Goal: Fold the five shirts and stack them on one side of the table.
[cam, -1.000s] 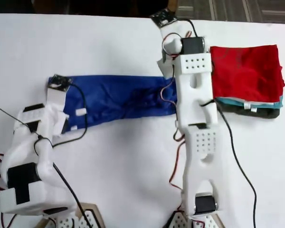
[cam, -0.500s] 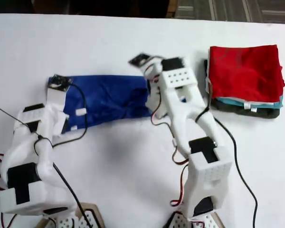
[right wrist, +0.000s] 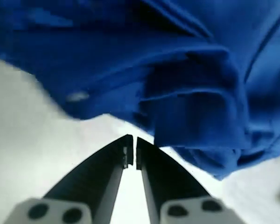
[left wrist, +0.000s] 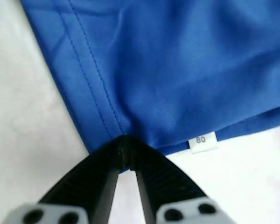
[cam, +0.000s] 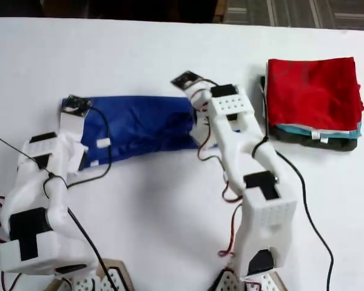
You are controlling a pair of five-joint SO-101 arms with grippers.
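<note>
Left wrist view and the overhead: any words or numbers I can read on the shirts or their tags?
"80": on the small white tag at the edge of the blue shirt, left wrist view.
Stack tag, white, on the pile of folded shirts, high view: too small to read.
No other text can be read.
</note>
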